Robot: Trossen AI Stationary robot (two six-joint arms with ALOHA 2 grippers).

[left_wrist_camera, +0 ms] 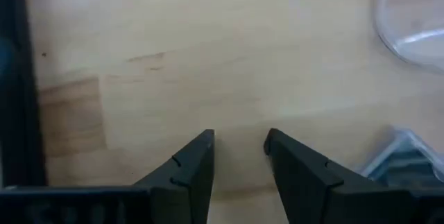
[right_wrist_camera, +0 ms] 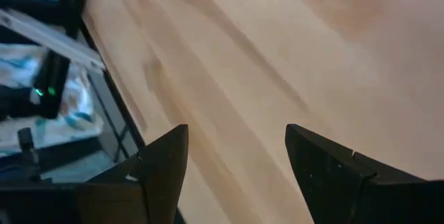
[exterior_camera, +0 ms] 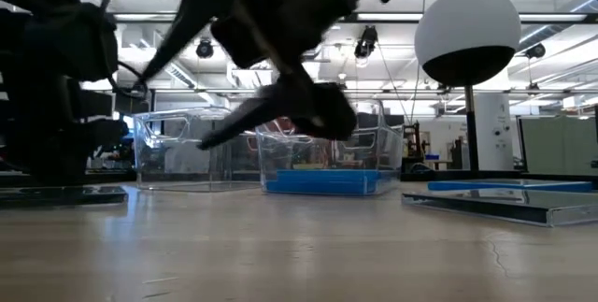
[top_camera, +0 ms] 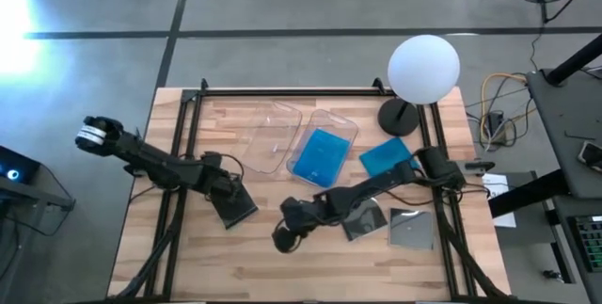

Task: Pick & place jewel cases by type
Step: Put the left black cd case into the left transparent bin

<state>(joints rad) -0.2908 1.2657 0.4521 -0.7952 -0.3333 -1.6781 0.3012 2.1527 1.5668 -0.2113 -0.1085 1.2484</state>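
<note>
One blue jewel case point(top_camera: 320, 156) lies flat in the right clear bin point(top_camera: 350, 127). Another blue case point(top_camera: 386, 158) lies on the table beside the lamp base. Two dark glossy cases point(top_camera: 362, 217) point(top_camera: 411, 229) lie flat at the table's right. A further dark case point(top_camera: 237, 208) lies under my left arm's wrist; its corner point(left_wrist_camera: 402, 158) shows in the left wrist view. My left gripper point(top_camera: 226, 186) point(left_wrist_camera: 239, 144) hovers open over bare wood beside it. My right gripper point(top_camera: 284, 238) point(right_wrist_camera: 236, 141) is open above bare wood near the table's middle, left of the dark cases.
The left clear bin point(top_camera: 268, 135) stands beside the right one, with nothing showing in it. A lamp with a white globe point(top_camera: 423, 67) stands at the far right corner. Black frame rails point(top_camera: 183, 144) run along the table's left and right sides.
</note>
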